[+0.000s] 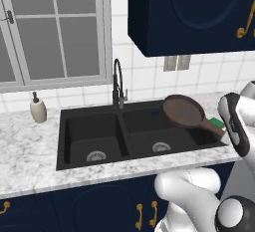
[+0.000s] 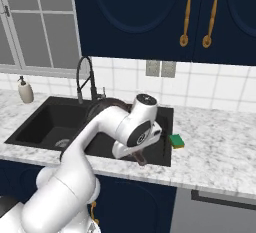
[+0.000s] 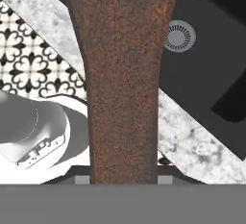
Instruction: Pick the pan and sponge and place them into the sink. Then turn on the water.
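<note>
The reddish-brown pan (image 1: pixel 183 110) hangs tilted above the right basin of the black sink (image 1: pixel 62 141), its long handle (image 3: pixel 122 74) running toward the front right. My gripper (image 3: pixel 124 180) is shut on that handle, a fingertip on each side of it. From the right base view the gripper (image 2: pixel 137 152) sits over the sink's front right corner, and my arm hides most of the pan (image 2: pixel 101 106). The green sponge (image 1: pixel 216 122) lies flat on the marble just right of the sink (image 2: pixel 40 122), also seen as the sponge (image 2: pixel 176 140). Water is out of view.
A tall black faucet (image 1: pixel 117 84) stands behind the divider between the basins. A cream soap dispenser (image 1: pixel 38 109) sits on the counter left of the sink. Dark blue cabinets (image 1: pixel 194 12) hang overhead. A silver drain (image 3: pixel 180 35) lies below the handle.
</note>
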Motion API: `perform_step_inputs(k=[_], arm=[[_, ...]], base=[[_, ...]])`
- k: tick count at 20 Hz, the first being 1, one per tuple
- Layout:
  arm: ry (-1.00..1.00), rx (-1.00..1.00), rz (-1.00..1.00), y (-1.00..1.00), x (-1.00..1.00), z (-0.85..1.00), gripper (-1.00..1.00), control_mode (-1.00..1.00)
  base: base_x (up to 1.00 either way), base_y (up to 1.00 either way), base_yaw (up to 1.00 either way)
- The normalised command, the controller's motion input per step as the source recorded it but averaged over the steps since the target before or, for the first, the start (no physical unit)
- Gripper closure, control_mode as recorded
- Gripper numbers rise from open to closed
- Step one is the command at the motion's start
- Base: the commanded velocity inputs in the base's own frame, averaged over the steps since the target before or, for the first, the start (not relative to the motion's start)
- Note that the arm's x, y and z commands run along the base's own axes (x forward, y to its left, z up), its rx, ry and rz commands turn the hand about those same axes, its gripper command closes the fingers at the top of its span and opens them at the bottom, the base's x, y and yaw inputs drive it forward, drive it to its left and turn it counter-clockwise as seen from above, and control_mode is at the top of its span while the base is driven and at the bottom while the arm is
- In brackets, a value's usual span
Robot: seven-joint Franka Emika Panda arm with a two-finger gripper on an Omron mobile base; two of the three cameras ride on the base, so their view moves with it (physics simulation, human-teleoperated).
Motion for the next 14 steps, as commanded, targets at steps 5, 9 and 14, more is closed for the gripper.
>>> perform_step_inputs(k=[5, 9, 14], arm=[[0.08, -0.01, 0.26, 0.02, 0.56, 0.05, 1.0, -1.0], [0.01, -0.03, 0.13, 0.0, 0.3, 0.0, 1.0, -1.0], [0.0, -0.02, 0.01, 0.07, 0.41, -0.17, 1.0, -1.0]], base=[[0.0, 0.0, 0.0], [0.0, 0.0, 0.0], [0.0, 0.0, 0.0]])
